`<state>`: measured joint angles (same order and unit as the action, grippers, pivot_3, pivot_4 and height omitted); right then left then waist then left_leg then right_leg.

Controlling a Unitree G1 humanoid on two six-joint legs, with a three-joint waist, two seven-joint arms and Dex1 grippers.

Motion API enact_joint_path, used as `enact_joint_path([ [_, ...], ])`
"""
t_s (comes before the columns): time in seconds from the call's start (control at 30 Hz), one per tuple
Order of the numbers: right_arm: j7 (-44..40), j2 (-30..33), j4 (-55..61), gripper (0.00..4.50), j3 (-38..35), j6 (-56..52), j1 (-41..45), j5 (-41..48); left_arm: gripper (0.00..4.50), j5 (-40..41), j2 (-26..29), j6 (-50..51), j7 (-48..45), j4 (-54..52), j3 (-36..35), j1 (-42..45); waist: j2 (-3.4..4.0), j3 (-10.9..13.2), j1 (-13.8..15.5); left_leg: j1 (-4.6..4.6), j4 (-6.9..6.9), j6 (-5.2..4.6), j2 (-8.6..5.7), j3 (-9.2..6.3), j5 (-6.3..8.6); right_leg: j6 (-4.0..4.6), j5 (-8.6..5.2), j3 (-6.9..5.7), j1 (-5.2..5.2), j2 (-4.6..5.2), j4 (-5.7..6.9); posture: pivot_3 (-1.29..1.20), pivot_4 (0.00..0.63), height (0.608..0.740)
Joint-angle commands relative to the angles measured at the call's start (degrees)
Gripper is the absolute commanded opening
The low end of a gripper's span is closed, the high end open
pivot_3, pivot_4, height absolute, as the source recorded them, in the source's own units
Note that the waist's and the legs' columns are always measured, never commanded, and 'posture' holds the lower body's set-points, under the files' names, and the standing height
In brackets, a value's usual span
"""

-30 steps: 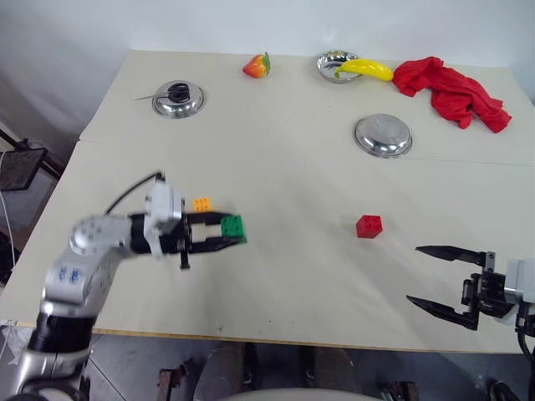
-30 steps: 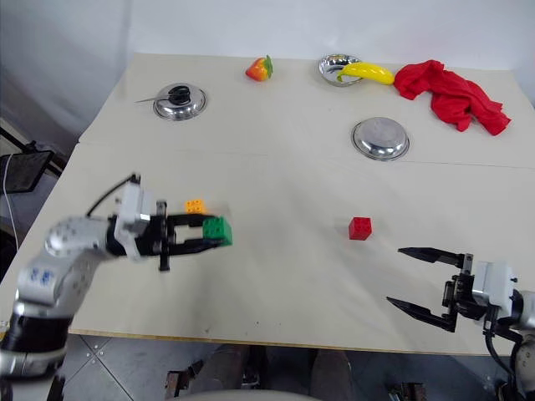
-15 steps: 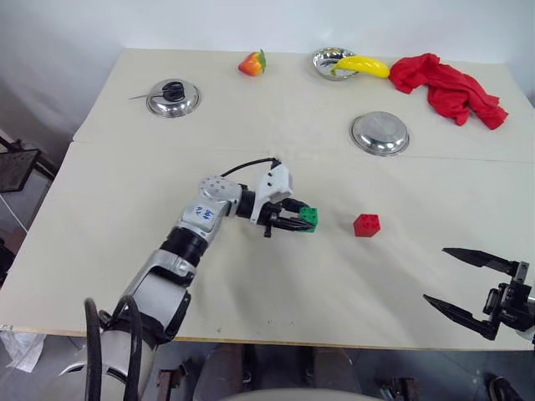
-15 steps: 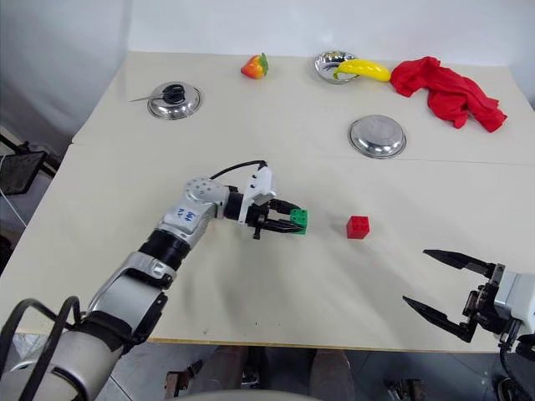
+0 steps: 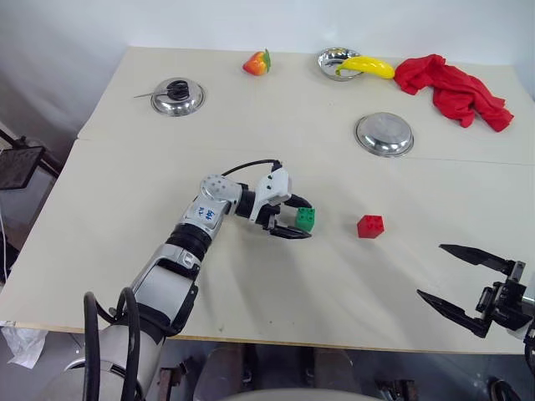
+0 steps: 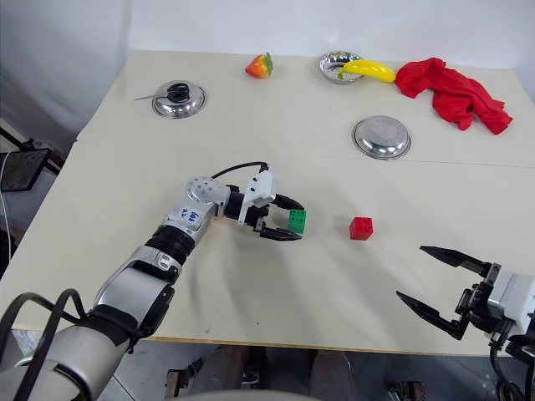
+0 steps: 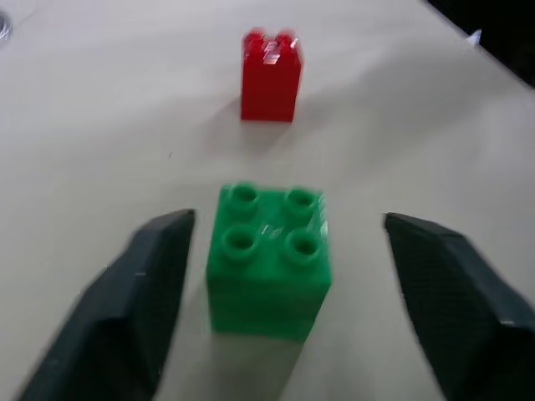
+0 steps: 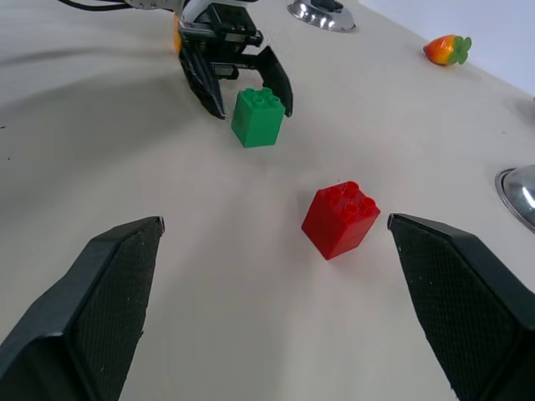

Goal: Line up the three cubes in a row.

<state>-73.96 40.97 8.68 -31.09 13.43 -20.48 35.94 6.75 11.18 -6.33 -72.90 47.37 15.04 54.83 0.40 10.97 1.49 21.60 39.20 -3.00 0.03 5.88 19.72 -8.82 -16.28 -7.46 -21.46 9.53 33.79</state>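
The green cube (image 5: 306, 219) stands on the table between the fingers of my left gripper (image 5: 308, 221), which is open; in the left wrist view both fingers (image 7: 142, 292) stand clear of the cube's (image 7: 269, 259) sides. The red cube (image 5: 370, 225) sits a short way to its right, apart from it. Of the orange-yellow cube, only a sliver (image 8: 176, 35) peeks out behind the left gripper in the right wrist view. My right gripper (image 5: 470, 279) hovers open and empty near the table's front right edge, facing the red cube (image 8: 341, 219).
At the back of the table are a toy strawberry (image 5: 257, 63), a steel bowl holding a banana (image 5: 364, 66) and a red cloth (image 5: 451, 88). Another steel bowl (image 5: 384, 134) sits behind the red cube. A steel dish (image 5: 176, 96) with a black object is back left.
My left arm carried the green cube to the right, toward the red cube, set it on the table and opened its fingers. The right gripper stayed roughly where it was.
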Motion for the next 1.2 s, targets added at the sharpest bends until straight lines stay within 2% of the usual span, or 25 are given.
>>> enact_joint_path([
  [0.03,0.1,-0.5,-0.8,4.50,0.9,0.1,1.9,0.3,4.47,2.2,0.9,0.6,-2.1,-6.7,-1.9,-1.1,0.00,0.0,0.0,0.00,0.01,0.00,0.00,-0.01,0.00,0.00,0.00,0.00,0.00,0.00,0.01,0.00,0.150,0.740],
  [0.23,0.6,-1.2,-1.6,4.50,3.9,-1.8,6.5,1.5,4.47,7.4,5.9,6.2,-6.4,-21.6,-4.7,-5.5,0.03,0.0,-0.2,-0.01,0.05,0.00,0.02,-0.01,-0.02,0.00,0.00,0.00,-0.01,-0.01,0.08,0.00,0.150,0.740],
  [0.37,2.9,-2.0,1.5,4.50,7.6,-8.9,9.5,4.7,4.47,15.5,15.2,10.7,-7.0,-32.8,-14.3,-13.8,0.07,0.0,-1.2,-0.03,0.07,0.01,0.11,0.00,-0.02,0.01,0.00,0.03,-0.01,-0.03,0.11,0.00,0.150,0.740],
  [0.5,2.8,-5.1,3.5,4.50,12.1,-7.9,13.2,3.8,4.47,16.5,24.8,9.3,-2.9,-37.4,-24.4,-25.3,0.08,0.0,-1.9,-0.08,0.07,0.12,0.18,-0.06,-0.09,0.04,-0.02,0.01,0.00,-0.07,0.18,0.00,0.150,0.740],
  [0.67,1.6,-7.3,4.3,4.50,16.4,-8.4,16.8,4.0,4.47,17.7,30.2,7.2,4.8,-40.0,-38.6,-40.1,0.06,-0.1,-1.4,-0.10,0.07,0.09,0.07,-0.18,-0.07,0.04,-0.02,0.05,0.06,0.04,0.21,0.00,0.150,0.740],
  [0.87,0.4,-7.6,2.2,4.50,17.6,-8.8,20.7,4.5,4.47,20.0,29.6,9.2,9.4,-43.6,-47.3,-56.6,0.06,0.0,-1.5,-0.09,0.07,0.05,-0.01,-0.30,-0.01,0.05,-0.02,-0.01,0.08,0.16,0.23,0.00,0.150,0.740],
  [0.97,-0.5,-7.3,1.2,4.50,17.4,-8.4,21.2,4.3,4.47,20.7,27.8,8.4,11.5,-43.6,-48.6,-60.9,0.05,0.0,-1.5,-0.10,0.02,0.07,0.01,-0.27,0.00,0.06,-0.03,-0.02,0.07,0.15,0.20,0.00,0.150,0.740],
  [1.07,-1.3,-6.4,-0.6,4.50,16.6,-8.3,21.7,3.9,4.47,21.0,26.8,8.7,12.5,-45.7,-46.3,-60.2,-0.01,-0.1,-1.0,-0.10,0.03,0.07,0.01,-0.28,-0.01,0.07,-0.03,-0.04,0.08,0.15,0.21,0.00,0.150,0.740],
  [1.2,-2.6,-4.2,-4.0,4.50,14.4,-7.8,21.8,3.2,4.47,19.9,27.2,9.4,11.0,-44.8,-38.7,-52.3,-0.01,-0.1,-0.3,-0.11,0.03,0.05,-0.05,-0.24,-0.01,0.07,-0.03,0.01,0.07,0.21,0.26,0.00,0.150,0.740],
])
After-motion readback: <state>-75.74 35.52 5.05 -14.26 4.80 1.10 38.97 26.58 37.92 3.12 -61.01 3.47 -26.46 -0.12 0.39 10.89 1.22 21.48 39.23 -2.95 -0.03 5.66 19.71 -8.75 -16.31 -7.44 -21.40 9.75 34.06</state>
